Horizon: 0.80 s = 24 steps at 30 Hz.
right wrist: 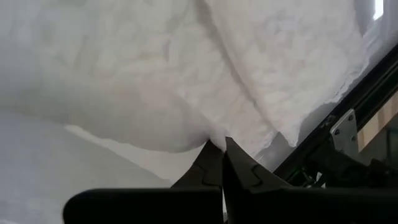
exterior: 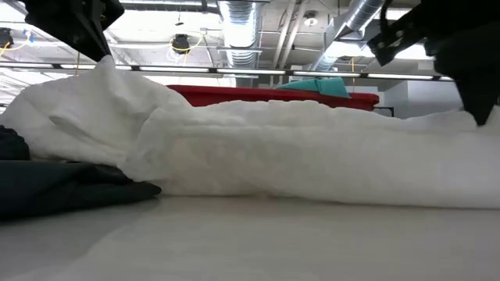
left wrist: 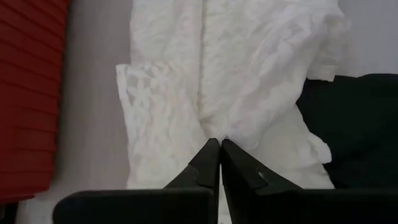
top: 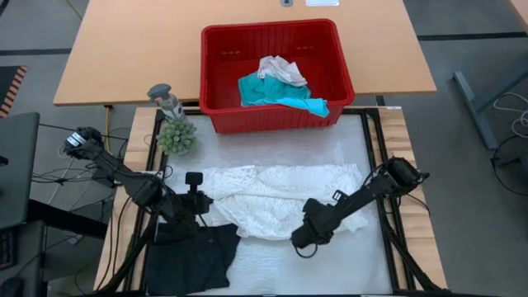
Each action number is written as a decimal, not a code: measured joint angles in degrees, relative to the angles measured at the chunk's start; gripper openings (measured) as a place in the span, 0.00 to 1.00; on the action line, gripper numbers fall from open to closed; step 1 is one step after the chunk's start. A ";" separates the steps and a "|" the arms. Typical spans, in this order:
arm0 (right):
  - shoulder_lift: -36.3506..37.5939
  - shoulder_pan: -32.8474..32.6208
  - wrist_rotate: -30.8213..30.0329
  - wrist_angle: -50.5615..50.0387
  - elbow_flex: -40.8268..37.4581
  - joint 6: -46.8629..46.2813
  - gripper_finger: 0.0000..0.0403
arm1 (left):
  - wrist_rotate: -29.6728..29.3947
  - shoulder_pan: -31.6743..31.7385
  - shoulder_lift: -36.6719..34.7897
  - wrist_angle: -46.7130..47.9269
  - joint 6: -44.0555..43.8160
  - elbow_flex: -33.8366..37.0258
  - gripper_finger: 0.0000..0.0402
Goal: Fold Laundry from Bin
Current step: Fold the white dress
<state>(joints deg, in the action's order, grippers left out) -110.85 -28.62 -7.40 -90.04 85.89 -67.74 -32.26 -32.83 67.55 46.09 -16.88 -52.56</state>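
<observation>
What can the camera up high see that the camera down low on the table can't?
Only the high view shows the small green plant, the white garment inside the red bin, and both whole arms.

Only the low view shows the room's ceiling pipes.

Both show the lacy white garment spread on the table, the black garment, the teal garment, and the left gripper and right gripper, each shut on the lacy white garment.

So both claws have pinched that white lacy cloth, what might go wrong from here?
The left gripper and right gripper each pinch only a thin edge of the white lacy garment, so an edge could slip free mid-fold. The black garment lies touching the white one beside the left gripper and might get dragged along. The small green plant stands close to the cloth's far corner, and a wide sweep could topple it.
</observation>
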 joint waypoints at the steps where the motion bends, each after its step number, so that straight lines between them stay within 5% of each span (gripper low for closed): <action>1: 0.00 0.42 0.00 0.00 0.00 -0.65 0.04 | 0.91 0.52 0.00 -0.07 0.16 0.07 0.00; 24: 3.90 8.46 2.14 -0.07 -8.37 -14.71 0.04 | 1.45 6.82 -2.05 -6.80 5.13 4.66 0.00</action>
<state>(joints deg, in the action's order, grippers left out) -106.94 -20.16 -5.26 -90.11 77.51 -82.45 -30.81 -26.02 65.49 39.29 -11.75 -47.90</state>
